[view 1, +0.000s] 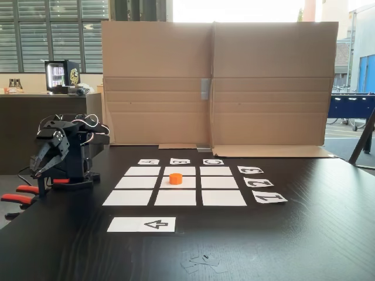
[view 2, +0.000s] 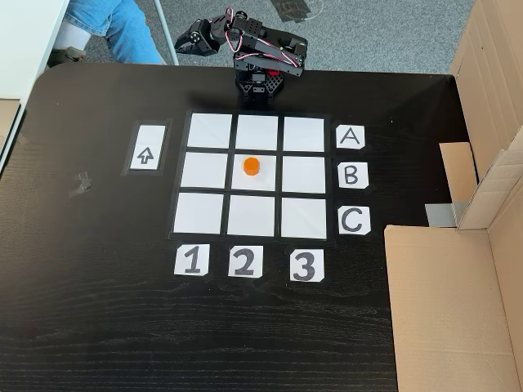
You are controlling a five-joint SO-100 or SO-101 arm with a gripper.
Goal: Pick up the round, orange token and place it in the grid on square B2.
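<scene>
Cardboard screen [view 1: 217, 82], arrow strip [view 2: 146, 148], black table [view 2: 98, 310]

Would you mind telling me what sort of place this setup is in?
Probably an office or lab common room: a dark table with a cardboard backdrop, blinds on large windows, and a foosball table behind.

Orange token [view 2: 251, 167] sits upright on square B2 [view 2: 265, 181], the centre white rectangle of the 3x3 grid [view 2: 212, 131], slightly toward its far edge in a fixed view [view 1: 176, 178]. Nothing touching it.
</scene>
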